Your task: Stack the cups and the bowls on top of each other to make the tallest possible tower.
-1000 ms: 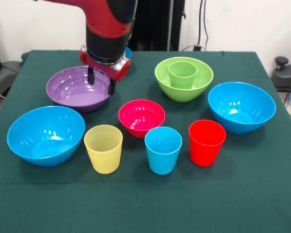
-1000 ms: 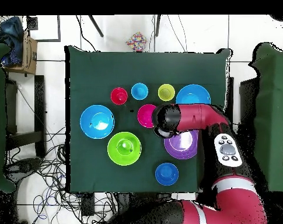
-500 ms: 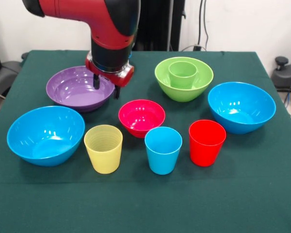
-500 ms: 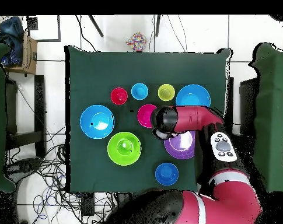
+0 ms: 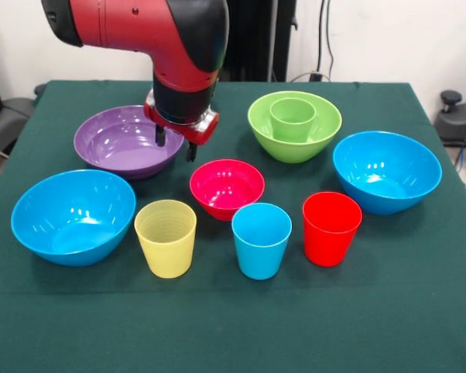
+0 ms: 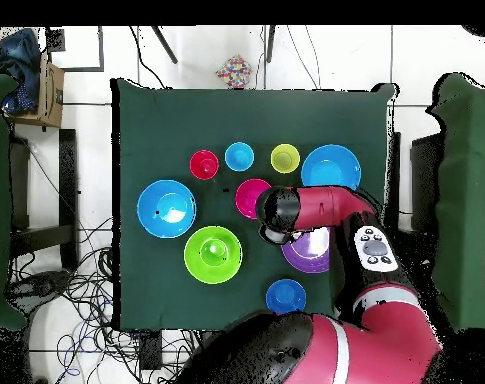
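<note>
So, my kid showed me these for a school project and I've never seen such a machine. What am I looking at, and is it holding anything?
It is one red and black robot arm working at a table under a green cloth. One picture looks across the table at the robot; the other looks straight down from above. Its hand hangs by the right rim of the purple bowl, fingers apart, holding nothing. Also on the cloth: two large blue bowls, a small pink-red bowl, and yellow, light blue and red cups. A green cup sits inside the lime-green bowl. The overhead view also shows a small dark blue bowl.
</note>
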`<action>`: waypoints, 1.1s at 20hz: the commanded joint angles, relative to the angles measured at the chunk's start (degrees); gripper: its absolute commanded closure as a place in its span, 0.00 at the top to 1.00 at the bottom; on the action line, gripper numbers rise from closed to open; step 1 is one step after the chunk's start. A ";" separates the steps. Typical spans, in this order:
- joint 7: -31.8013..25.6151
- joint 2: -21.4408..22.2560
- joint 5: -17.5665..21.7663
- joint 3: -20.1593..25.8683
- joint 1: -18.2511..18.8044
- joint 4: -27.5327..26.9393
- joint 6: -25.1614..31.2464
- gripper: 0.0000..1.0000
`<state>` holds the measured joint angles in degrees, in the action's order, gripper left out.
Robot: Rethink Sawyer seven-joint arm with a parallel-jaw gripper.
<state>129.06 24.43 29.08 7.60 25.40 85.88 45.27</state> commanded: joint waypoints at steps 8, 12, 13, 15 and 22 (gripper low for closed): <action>-1.53 -4.06 3.89 0.46 -2.24 -0.61 -7.26 1.00; -2.10 -5.04 1.88 0.84 -1.14 -0.81 -5.52 1.00; -1.95 -5.03 1.96 0.66 -1.24 -1.10 -5.60 1.00; -2.17 -5.24 2.78 0.32 -1.54 -1.98 -6.20 1.00; -1.14 -4.02 3.81 -1.28 -2.79 -0.29 -7.81 1.00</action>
<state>129.06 20.80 29.13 5.35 24.38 85.85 42.29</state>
